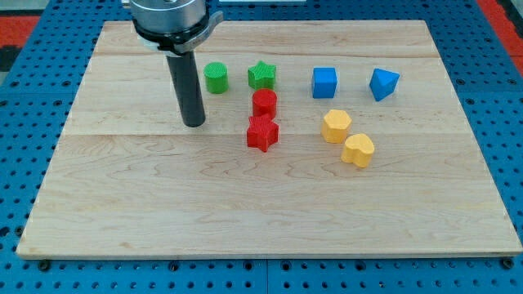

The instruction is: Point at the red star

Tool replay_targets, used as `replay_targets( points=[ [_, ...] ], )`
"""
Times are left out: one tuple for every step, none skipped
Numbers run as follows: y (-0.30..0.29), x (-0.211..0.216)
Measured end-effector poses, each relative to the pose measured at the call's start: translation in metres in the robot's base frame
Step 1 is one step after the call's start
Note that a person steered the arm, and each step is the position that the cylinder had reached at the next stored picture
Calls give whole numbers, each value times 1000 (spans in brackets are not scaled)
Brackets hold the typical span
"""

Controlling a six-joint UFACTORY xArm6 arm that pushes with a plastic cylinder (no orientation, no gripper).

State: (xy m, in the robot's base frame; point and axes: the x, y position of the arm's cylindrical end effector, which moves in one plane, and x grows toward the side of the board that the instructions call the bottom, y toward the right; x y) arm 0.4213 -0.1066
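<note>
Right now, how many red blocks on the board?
2. The red star-shaped block sits near the board's middle, at the view's right of my tip. The red rounded block touches it on the view's top side. None looks hidden.

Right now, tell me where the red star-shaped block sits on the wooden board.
The red star block lies near the board's middle, touching the red cylinder just above it, with my tip off to the view's left.
</note>
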Motion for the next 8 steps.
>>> replay_targets(
  points=[
    [-18,0],
    [-27,0],
    [2,36],
    [29,120],
    [104,119],
    [161,86],
    [158,70],
    [155,48]
  ],
)
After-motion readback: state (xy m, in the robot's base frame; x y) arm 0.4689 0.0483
